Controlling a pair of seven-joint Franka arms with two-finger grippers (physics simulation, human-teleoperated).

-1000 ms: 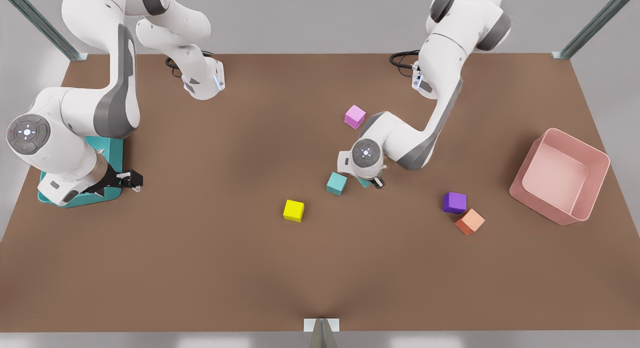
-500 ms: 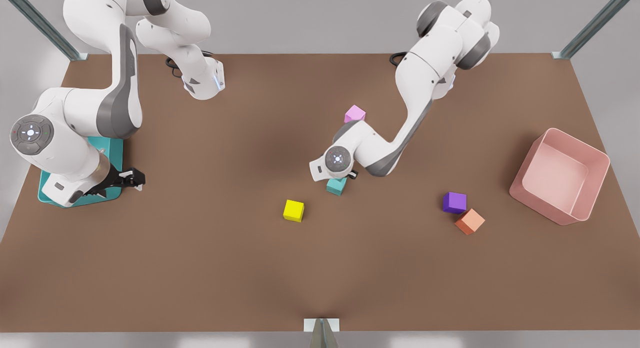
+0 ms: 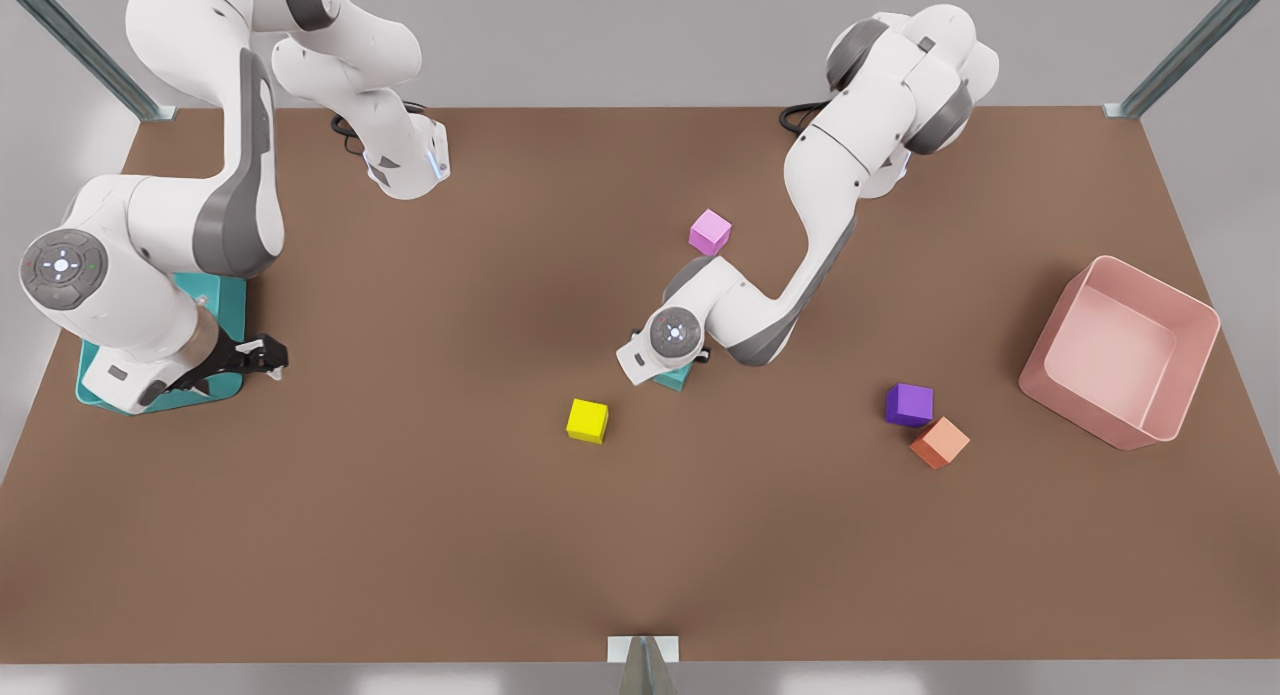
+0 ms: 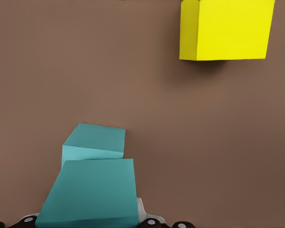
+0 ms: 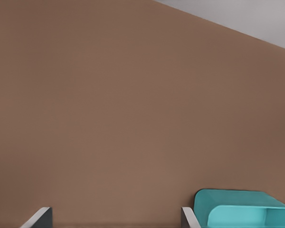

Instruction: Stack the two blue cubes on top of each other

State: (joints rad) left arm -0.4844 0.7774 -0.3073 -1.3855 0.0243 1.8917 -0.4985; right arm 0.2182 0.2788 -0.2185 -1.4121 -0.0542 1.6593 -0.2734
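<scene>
Teal cube over teal cube
Left gripper [image 3: 668,373] fingers clamp the upper blue cube [image 4: 91,192] above the lower blue cube [image 4: 96,143]; right gripper [image 3: 262,357] waits, fingers spread.

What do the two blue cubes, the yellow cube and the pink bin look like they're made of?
The held blue cube and the lower blue cube look like matte plastic or painted foam: flat teal faces, no grain, no glare. The yellow cube has the same uniform matte look. The pink bin seems to be moulded plastic, thin-walled with rounded corners. These are simulator renders, so this is appearance only.
</scene>
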